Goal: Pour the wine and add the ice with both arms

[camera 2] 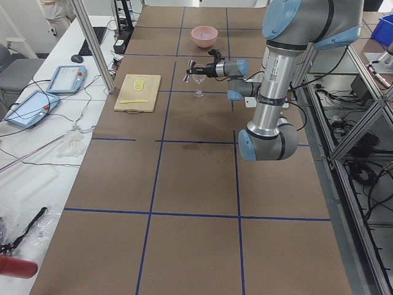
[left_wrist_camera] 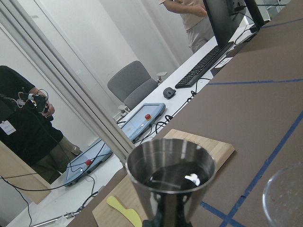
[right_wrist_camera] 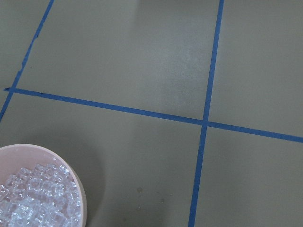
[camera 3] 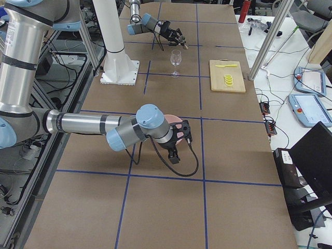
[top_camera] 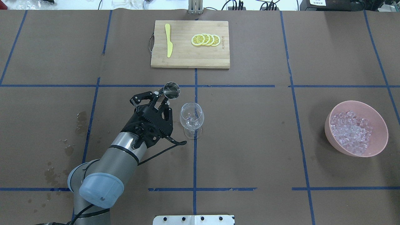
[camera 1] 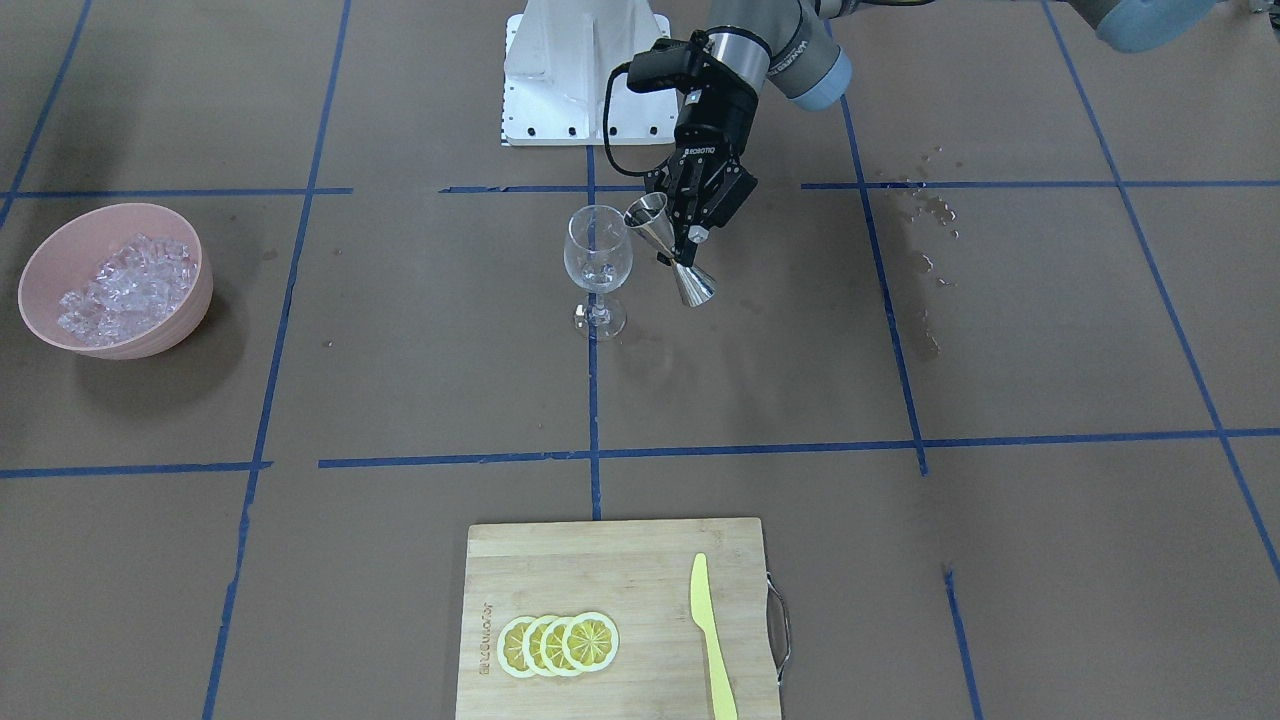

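Note:
My left gripper (top_camera: 162, 99) (camera 1: 686, 240) is shut on the waist of a steel jigger (top_camera: 171, 90) (camera 1: 668, 250). It holds the jigger slightly tilted, just left of a clear stemmed wine glass (top_camera: 191, 118) (camera 1: 597, 262) that stands upright. In the left wrist view the jigger (left_wrist_camera: 170, 189) holds a little clear wine (left_wrist_camera: 165, 177). Ice (top_camera: 352, 131) (right_wrist_camera: 28, 201) fills a pink bowl (top_camera: 379, 142) (camera 1: 190, 310) at the far right of the table. My right gripper (camera 3: 175, 151) shows only in the exterior right view, beside that bowl, and it is open.
A wooden cutting board (top_camera: 187, 57) at the far edge carries lemon slices (top_camera: 205, 40) and a yellow knife (top_camera: 168, 44). Wet spots (top_camera: 79, 120) mark the paper on my left side. The white pedestal base (camera 1: 585, 75) sits at my edge. People stand at desks beyond the table.

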`<state>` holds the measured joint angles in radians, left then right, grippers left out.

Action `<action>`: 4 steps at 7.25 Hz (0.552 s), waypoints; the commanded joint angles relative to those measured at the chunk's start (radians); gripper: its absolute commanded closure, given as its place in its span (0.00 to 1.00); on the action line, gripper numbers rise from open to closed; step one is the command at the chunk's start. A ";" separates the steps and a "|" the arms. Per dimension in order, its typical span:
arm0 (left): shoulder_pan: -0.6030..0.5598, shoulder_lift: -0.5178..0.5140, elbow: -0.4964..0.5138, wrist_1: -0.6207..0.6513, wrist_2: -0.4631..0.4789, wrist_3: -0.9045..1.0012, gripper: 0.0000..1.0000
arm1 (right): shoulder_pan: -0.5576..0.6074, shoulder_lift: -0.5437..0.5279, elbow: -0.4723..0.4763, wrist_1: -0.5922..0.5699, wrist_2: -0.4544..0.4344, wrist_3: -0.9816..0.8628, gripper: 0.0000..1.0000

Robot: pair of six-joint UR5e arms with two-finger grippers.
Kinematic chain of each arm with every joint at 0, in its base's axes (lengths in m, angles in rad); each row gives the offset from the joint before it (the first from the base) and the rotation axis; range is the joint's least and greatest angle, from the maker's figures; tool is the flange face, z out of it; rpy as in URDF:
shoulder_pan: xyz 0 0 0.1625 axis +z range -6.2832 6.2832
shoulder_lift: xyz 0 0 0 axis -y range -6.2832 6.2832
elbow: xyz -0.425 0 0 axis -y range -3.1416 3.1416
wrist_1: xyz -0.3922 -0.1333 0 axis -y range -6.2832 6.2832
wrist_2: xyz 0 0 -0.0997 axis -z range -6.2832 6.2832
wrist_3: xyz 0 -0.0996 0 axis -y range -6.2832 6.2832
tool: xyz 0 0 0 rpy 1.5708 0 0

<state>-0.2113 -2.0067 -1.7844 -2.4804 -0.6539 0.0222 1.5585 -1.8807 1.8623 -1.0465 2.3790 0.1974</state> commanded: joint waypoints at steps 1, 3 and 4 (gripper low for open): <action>0.024 -0.010 0.003 0.000 0.043 0.143 1.00 | 0.000 0.000 0.000 -0.001 0.000 0.000 0.00; 0.059 -0.029 0.013 0.000 0.079 0.232 1.00 | 0.000 0.000 -0.009 -0.001 0.003 0.000 0.00; 0.061 -0.029 0.014 0.000 0.080 0.275 1.00 | 0.002 0.000 -0.009 -0.001 0.003 0.000 0.00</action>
<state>-0.1603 -2.0317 -1.7735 -2.4804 -0.5834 0.2436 1.5588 -1.8807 1.8556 -1.0477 2.3813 0.1979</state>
